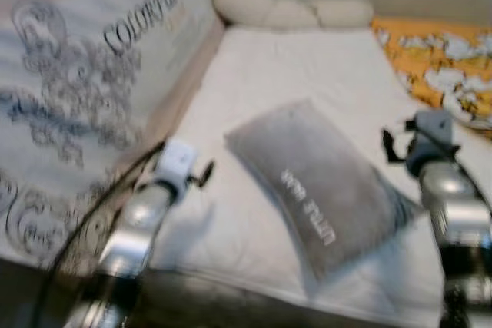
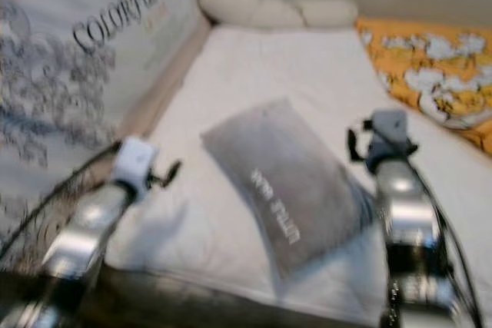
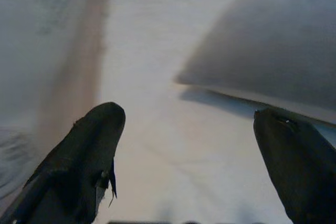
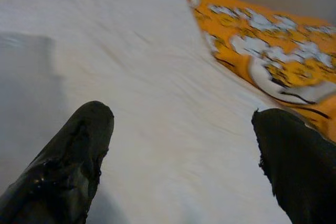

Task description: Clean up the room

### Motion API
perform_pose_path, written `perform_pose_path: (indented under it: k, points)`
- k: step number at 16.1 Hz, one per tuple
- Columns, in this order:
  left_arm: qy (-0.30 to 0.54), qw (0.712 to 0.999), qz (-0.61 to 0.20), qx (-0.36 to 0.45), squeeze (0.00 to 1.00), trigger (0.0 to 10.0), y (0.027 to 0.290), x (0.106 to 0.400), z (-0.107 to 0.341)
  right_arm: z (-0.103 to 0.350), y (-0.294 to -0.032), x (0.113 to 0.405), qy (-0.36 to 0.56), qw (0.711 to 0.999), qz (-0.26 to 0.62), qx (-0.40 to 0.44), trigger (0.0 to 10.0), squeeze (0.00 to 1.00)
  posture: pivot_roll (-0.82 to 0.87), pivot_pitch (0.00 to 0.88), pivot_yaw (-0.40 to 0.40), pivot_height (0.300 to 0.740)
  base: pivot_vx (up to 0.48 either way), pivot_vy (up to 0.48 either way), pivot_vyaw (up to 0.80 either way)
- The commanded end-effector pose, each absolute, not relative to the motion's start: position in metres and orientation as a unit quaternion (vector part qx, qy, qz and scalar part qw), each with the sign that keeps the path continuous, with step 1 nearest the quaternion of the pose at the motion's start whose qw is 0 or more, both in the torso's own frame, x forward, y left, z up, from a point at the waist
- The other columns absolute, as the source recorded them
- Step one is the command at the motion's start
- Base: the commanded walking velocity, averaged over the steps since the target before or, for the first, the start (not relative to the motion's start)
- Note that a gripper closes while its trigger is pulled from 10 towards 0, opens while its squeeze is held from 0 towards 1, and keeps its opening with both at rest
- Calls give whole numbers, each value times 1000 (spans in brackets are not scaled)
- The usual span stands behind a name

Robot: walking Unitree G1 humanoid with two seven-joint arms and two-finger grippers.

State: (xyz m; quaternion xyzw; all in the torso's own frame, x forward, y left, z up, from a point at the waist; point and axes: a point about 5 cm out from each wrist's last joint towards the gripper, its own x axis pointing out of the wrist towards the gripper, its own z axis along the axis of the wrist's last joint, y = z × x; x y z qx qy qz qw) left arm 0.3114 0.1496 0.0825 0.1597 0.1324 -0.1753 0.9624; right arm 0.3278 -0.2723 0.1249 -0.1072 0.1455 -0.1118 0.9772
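With both the left gripper [image 3: 184,145] and right gripper [image 4: 181,145] spread wide and holding nothing, they should close evenly on opposite edges of the soft grey rectangular pillow [image 1: 323,186] on the white mattress [image 1: 292,67].

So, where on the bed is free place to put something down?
The white mattress is bare between the grey pillow and the cream cushions at its far end. A second bare patch lies between the pillow and the printed panel, by the open left gripper. The orange blanket crowds the right side near the open right gripper.
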Motion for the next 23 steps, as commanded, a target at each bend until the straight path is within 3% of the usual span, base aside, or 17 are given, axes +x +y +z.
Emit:
perform_pose_path:
  k: [1,4,6,9,12,14,16,18,20,23]
  points:
    - [148,952,-202,178,0,10000,142,317,76,120,-280,331,154,973,-122,-121,10000,0,17,0,27,740,0,0,0]
    - [188,916,-268,233,0,10000,106,328,61,103,-287,334,212,950,-102,-205,10000,0,14,0,21,740,0,0,0]
    - [196,900,-299,250,0,10000,85,328,55,88,-273,333,246,946,-41,-209,10000,0,13,0,18,740,0,0,0]
    - [227,868,-333,289,0,10000,50,321,40,66,-222,329,276,934,135,-183,10000,0,3,0,28,740,0,0,0]
    - [222,844,-387,298,0,10000,12,307,35,65,-201,324,279,924,204,-165,10000,0,-11,0,39,740,0,0,0]
    - [210,860,-383,265,0,10000,2,307,40,70,-195,325,270,925,218,-155,10000,0,-26,0,54,740,0,0,0]
    - [176,898,-346,207,0,10000,1,324,62,82,-186,325,251,931,231,-130,10000,0,-22,0,58,740,0,0,0]
    - [144,917,-327,177,0,10000,13,341,82,90,-181,324,240,937,234,-100,10000,0,-17,0,57,740,0,0,0]
    - [111,924,-322,171,0,10000,34,354,100,91,-179,315,243,942,225,-63,10000,0,-11,0,53,740,0,0,0]
    - [87,918,-342,179,0,10000,60,351,104,68,-176,288,285,936,207,-9,10000,0,5,0,48,740,0,0,0]
